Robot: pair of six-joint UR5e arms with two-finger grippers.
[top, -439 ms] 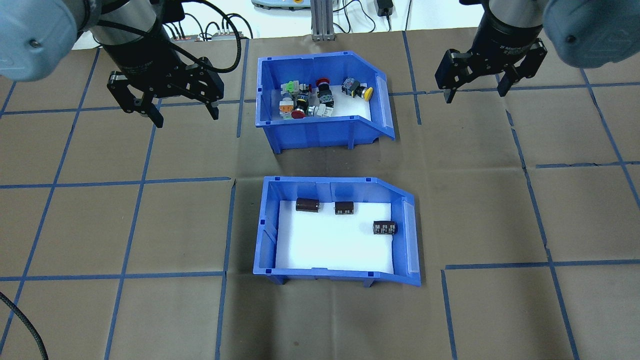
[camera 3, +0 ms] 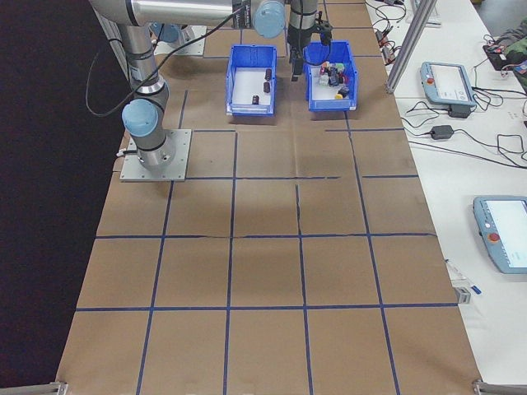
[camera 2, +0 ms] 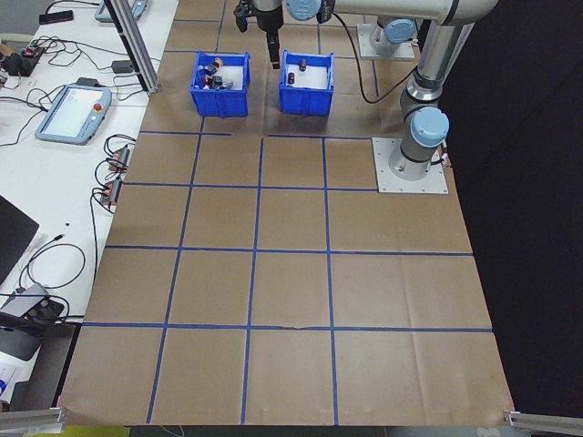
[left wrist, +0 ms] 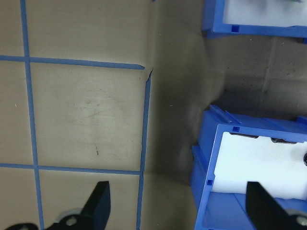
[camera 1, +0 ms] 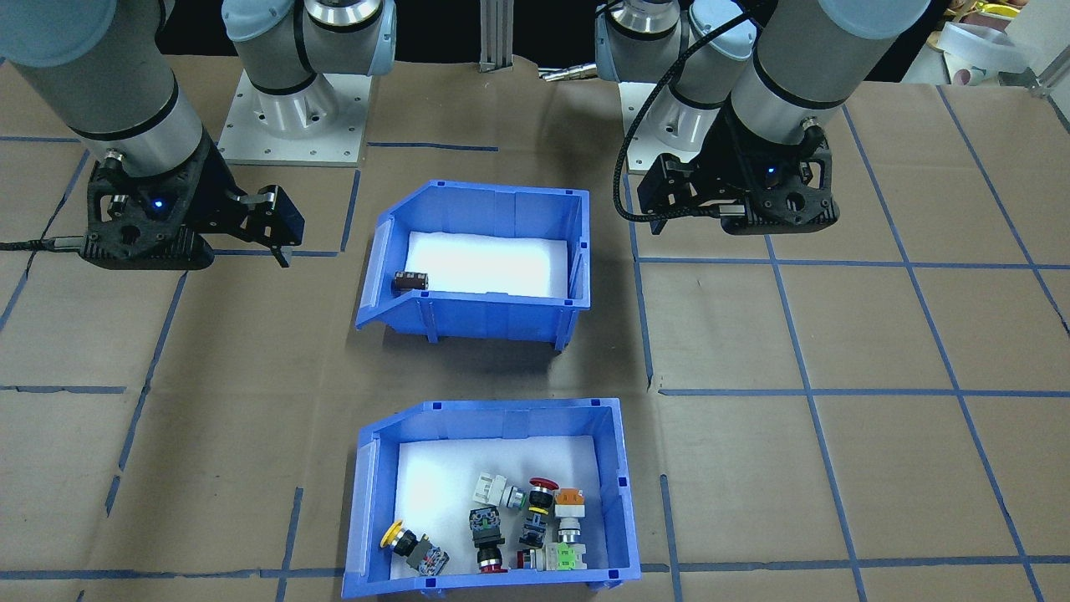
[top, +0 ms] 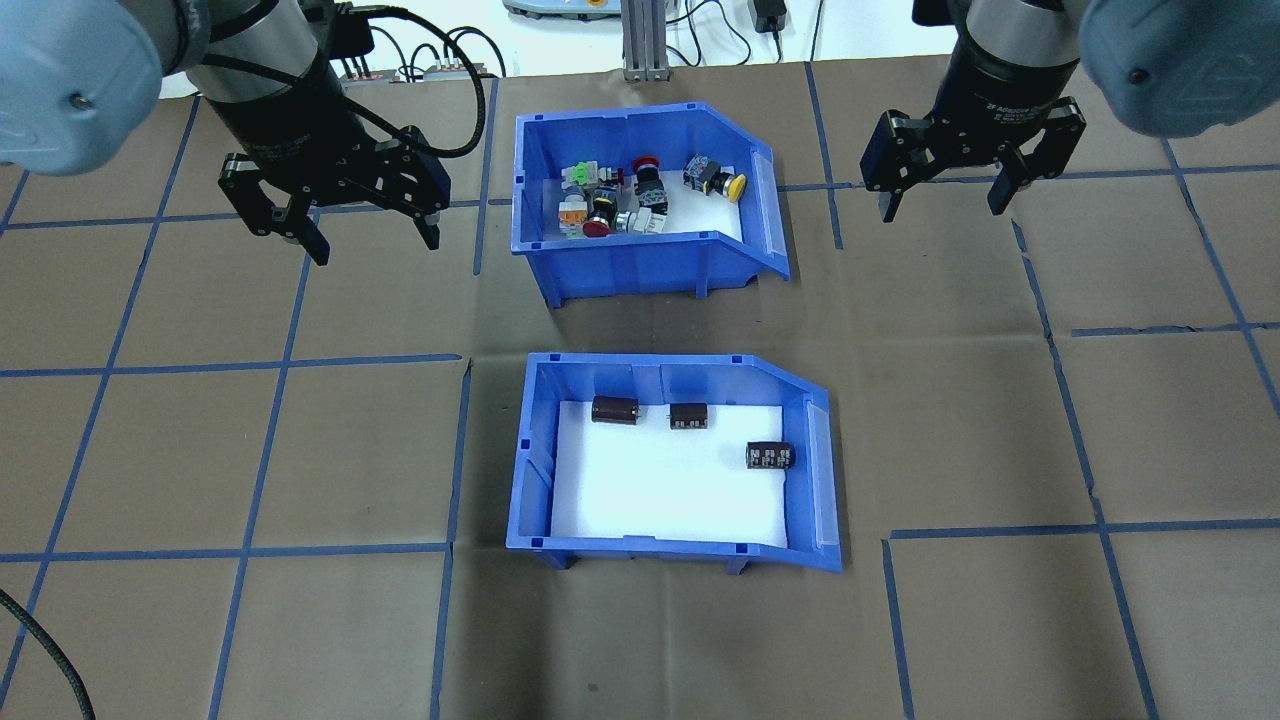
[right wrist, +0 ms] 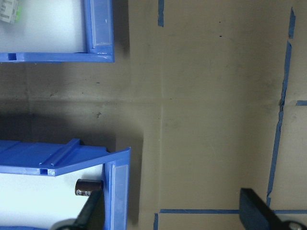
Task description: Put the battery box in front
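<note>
The battery box (top: 520, 470) is a blue bin with white foam that holds three dark cells (top: 615, 410), and it stands nearer the robot. In the front-facing view the battery box (camera 1: 493, 322) shows one cell (camera 1: 411, 282). My left gripper (top: 375, 245) hangs open and holds nothing, out to the left of the far bin. My right gripper (top: 940, 210) hangs open and holds nothing, to that bin's right. The left wrist view shows the left gripper (left wrist: 180, 211) beside the box's corner (left wrist: 211, 191). The right wrist view shows the right gripper (right wrist: 175, 211) beside its sloped end (right wrist: 117, 191).
A same-sized blue bin (top: 640, 265) with colourful push-button switches stands just beyond the battery box, nearer the far edge. Brown paper with a blue tape grid (top: 290, 365) covers the table. Cables and teach pendants (camera 2: 73, 114) lie past the far edge.
Both grippers have shifted slightly, and the right one has levelled out a little. Both stay open. Neither bin has moved.
</note>
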